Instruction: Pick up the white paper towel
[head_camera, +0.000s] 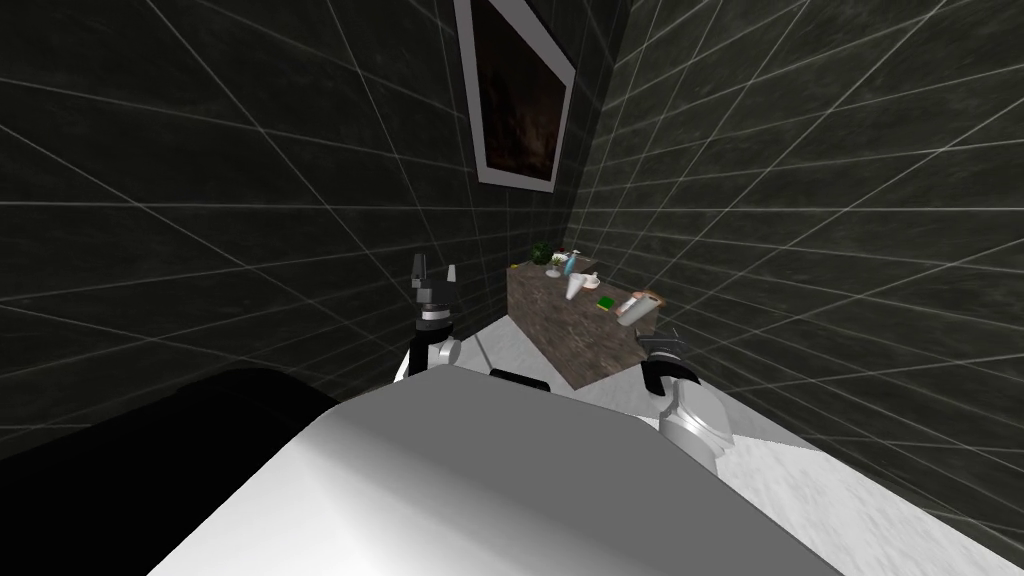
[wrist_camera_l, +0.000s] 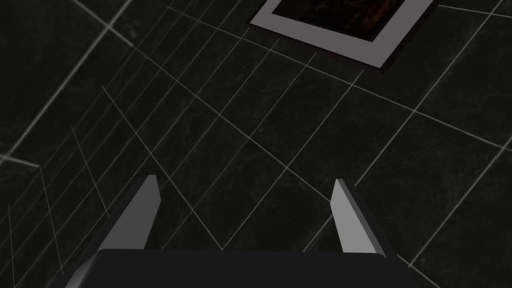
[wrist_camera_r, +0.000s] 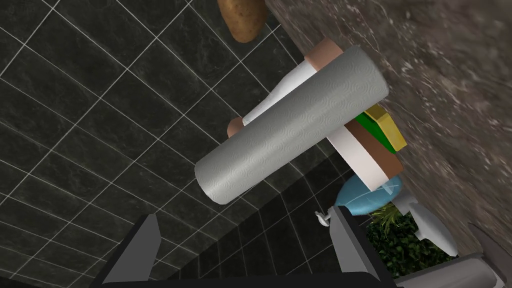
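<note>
At the near end of the mottled brown surface (head_camera: 565, 335), close to the dark tiled wall (head_camera: 820, 200) on the right, stood the paper towel (wrist_camera_r: 292, 125), a pale grey-white roll with an embossed pattern. It seemed to stand on end, one flat face against the surface. The right tool (wrist_camera_r: 244, 215) pointed at the roll with its two fingers spread wide and nothing between them. The roll lay just ahead of the fingertips, apart from both.

Behind the roll was a white and brown cylinder (wrist_camera_r: 367, 162), and a slim white rod (wrist_camera_r: 280, 95) with brownish ends crossed behind it too. A green and yellow sponge (wrist_camera_r: 386, 127) lay flat on the surface just beside them. Farther along stood a blue bottle (wrist_camera_r: 371, 194) and then a leafy green plant (wrist_camera_r: 400, 242). A potato (wrist_camera_r: 243, 17) sat on the other side of the roll, near the edge of the surface.

The left tool (head_camera: 434, 272) was raised in front of the left wall, well apart from the surface, its fingers likewise open and empty. A framed dark picture (head_camera: 520, 100) hung on the wall above the far end of the surface.
</note>
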